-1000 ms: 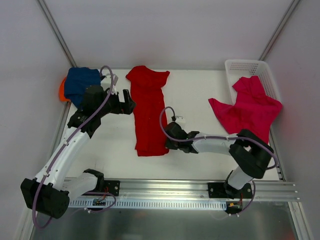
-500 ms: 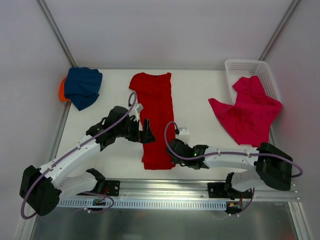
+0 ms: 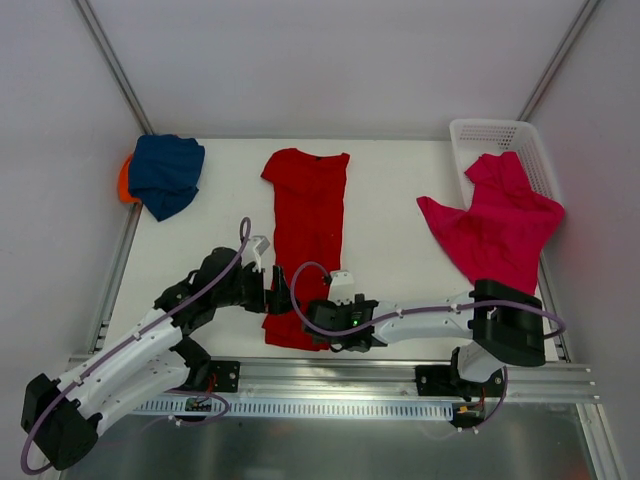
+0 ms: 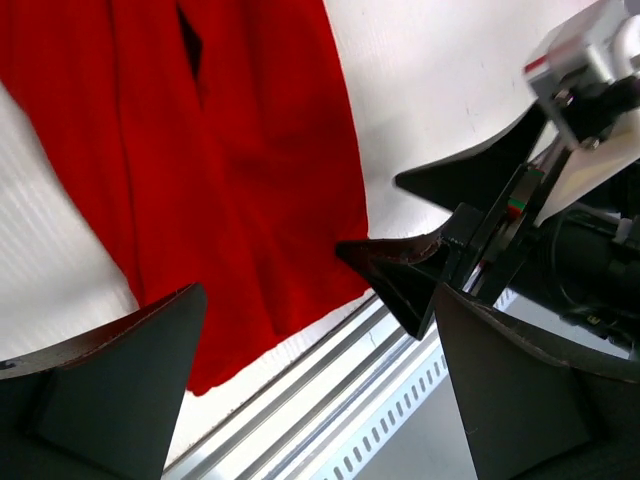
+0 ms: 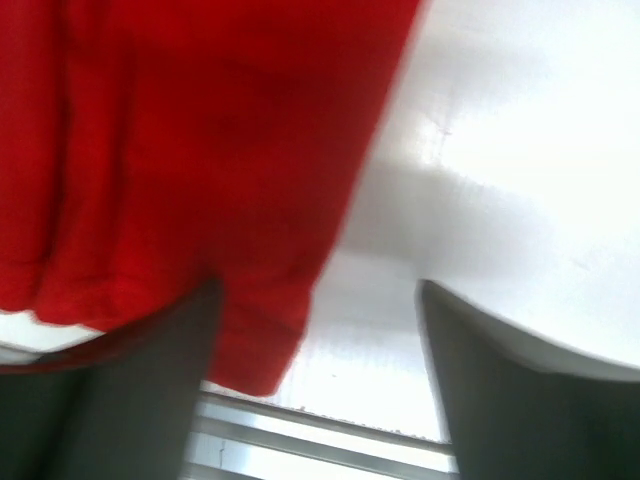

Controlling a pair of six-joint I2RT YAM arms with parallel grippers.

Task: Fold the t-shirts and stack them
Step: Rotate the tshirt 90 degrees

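red t-shirt | navy t-shirt | orange t-shirt | magenta t-shirt | white basket

White table, pale grey walls, aluminium rail along near edge

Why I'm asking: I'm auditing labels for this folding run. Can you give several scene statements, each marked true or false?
The red t-shirt lies lengthwise on the table, collar far. True.
The magenta t-shirt sits wholly inside the basket. False: it spills over the rim.
The left gripper and the right gripper are both at the red t-shirt's near hem. True.
The left gripper is shut on cloth. False: it is wide open.
The navy t-shirt lies under the orange t-shirt. False: it lies on top.
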